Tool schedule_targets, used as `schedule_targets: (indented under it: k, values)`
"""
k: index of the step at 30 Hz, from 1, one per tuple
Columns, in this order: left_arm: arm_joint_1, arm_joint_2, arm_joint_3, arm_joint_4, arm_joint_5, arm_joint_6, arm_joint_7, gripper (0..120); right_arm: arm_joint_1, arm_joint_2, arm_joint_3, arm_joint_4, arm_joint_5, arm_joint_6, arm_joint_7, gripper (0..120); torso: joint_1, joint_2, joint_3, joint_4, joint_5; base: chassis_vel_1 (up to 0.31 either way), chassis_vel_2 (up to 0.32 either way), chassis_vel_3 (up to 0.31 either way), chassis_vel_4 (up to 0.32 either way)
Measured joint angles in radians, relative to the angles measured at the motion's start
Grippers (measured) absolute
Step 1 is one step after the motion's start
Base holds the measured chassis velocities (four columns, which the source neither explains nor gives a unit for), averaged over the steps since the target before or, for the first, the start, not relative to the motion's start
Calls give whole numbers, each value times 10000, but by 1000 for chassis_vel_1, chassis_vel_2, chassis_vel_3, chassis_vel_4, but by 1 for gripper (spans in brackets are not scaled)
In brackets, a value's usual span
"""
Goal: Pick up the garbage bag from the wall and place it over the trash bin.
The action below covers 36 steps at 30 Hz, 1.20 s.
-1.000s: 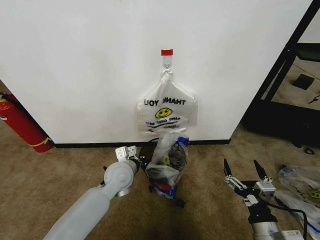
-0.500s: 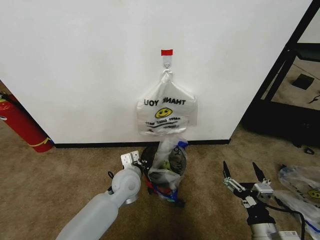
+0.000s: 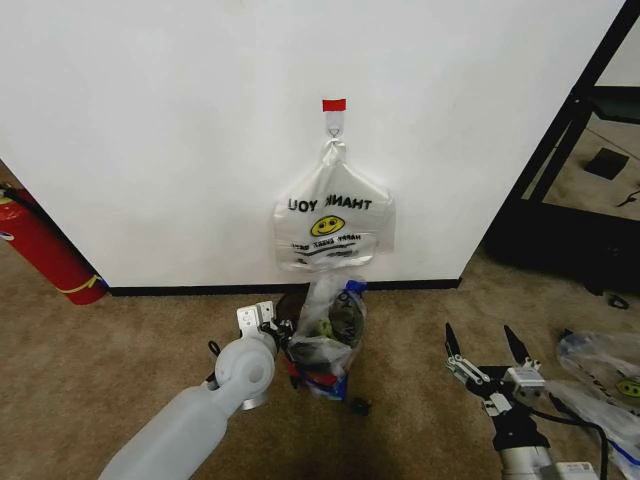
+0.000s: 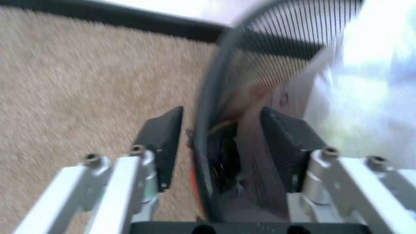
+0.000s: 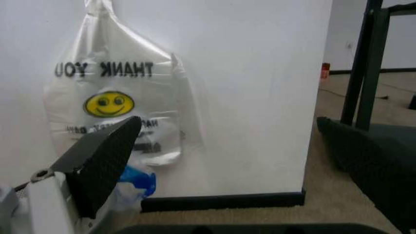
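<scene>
A: Where is the bag (image 3: 330, 325)?
B: Already draped over the bin (image 3: 312, 352), on the carpet (image 3: 120, 340) just below the wall (image 3: 160, 120). It looks crumpled and bunched, blue patches showing near the top. A second smiley bag (image 3: 334, 222) hangs on the wall hook (image 3: 334, 129) directly above; no blue on that one.

A: Left gripper (image 3: 268, 322)?
B: At the bin's left side. In the left wrist view the jaws straddle the wire-mesh rim (image 4: 215, 112), one finger outside and one inside, with a gap either side of the rim. Partly spread, not clamped on anything I can confirm. That view is blurred.

A: Why there?
B: My guess: it sits astride the rim either to steady the bin or to seat the bag's edge over it. The bag looks lopsided and the bin tilted, so the fit is probably unfinished.

A: Right gripper (image 3: 486, 358)?
B: Idle, high over the carpet, well to the right of the bin. Fingers spread wide, holding nothing. Its wrist camera looks past one finger (image 5: 104, 156) at the hanging bag.

A: Risk?
B: Light bin, thin plastic; a push at the rim could tip it.
</scene>
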Motion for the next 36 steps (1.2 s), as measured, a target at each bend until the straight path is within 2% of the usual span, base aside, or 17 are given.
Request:
schedule_targets:
  k: [5, 6, 9, 12, 13, 16, 18, 19, 21, 22, 23, 25, 29, 34, 36]
  values:
    - [-66, 548, -248, -434, 624, -128, 523, 74, 90, -121, -295, 207, 56, -436, 267, 100, 0, 0, 0, -1, 0, 0, 0, 0, 0]
    - [-66, 548, -248, -434, 624, -128, 523, 74, 90, -121, -295, 207, 56, -436, 267, 100, 0, 0, 0, -1, 0, 0, 0, 0, 0]
    - [48, 869, -485, -1011, 1134, -149, 784, 86, 283, -234, -529, 420, -20, -1158, 800, 100, 0, 0, 0, -3, -1, 0, 0, 0, 0]
    - [672, 1290, -818, -1877, 1750, -196, 1222, 98, 675, -457, -782, 605, -31, -2254, 1492, 100, 0, 0, 0, -2, 0, 0, 0, 0, 0]
    - [672, 1290, -818, -1877, 1750, -196, 1222, 98, 675, -457, -782, 605, -31, -2254, 1492, 100, 0, 0, 0, -2, 0, 0, 0, 0, 0]
    - [1414, 1660, -877, -2638, 2958, -588, 2085, 100, 1200, -829, -992, 699, 287, -3458, 1925, 100, 0, 0, 0, 12, 3, 0, 0, 0, 0]
    - [1431, 1742, -556, -2603, 4309, -1350, 2819, 100, 1394, -985, -1075, 646, 575, -3890, 2036, 100, 0, 0, 0, 1, -3, 0, 0, 0, 0]
    - [1431, 1742, -556, -2603, 4309, -1350, 2819, 100, 1394, -985, -1075, 646, 575, -3890, 2036, 100, 0, 0, 0, 1, -3, 0, 0, 0, 0]
    - [1274, 1753, -309, -2536, 5280, -1882, 3500, 100, 1794, -1151, -1209, 246, 924, -4255, 2095, 100, 0, 0, 1, -12, 0, 0, 0, 0, 0]
    - [1252, 1754, -266, -2597, 5367, -1949, 3648, 100, 2042, -1224, -1278, 72, 1052, -4389, 2099, 100, 1, 0, 1, -12, 1, 0, 0, 0, 0]
    - [1241, 1763, -222, -2690, 5437, -2002, 3810, 100, 2399, -1310, -1360, -108, 1262, -4602, 2100, 100, 0, 0, 1, -2, 2, 0, 0, 0, 0]
    - [1343, 1828, -214, -2817, 5682, -2215, 4126, 100, 3210, -1506, -1650, -387, 1870, -5110, 2117, 100, 0, 0, 1, -7, 1, 0, 0, 0, 0]
    - [1685, 1914, -340, -3009, 5931, -2471, 4388, 100, 4408, -1752, -2238, -818, 2838, -5809, 2105, 100, 1, 0, 1, 5, 1, 0, 0, 0, 0]
    - [2423, 1880, -935, -3429, 5994, -2567, 4479, 100, 6486, -2042, -3512, -1533, 4255, -7120, 1878, 100, 1, 0, 1, 1, 1, 0, 0, 0, 0]
    - [2483, 1872, -1000, -3450, 5997, -2567, 4474, 100, 6735, -2043, -3712, -1606, 4342, -7282, 1875, 100, 1, 0, 1, 0, 1, 0, 0, 0, 0]
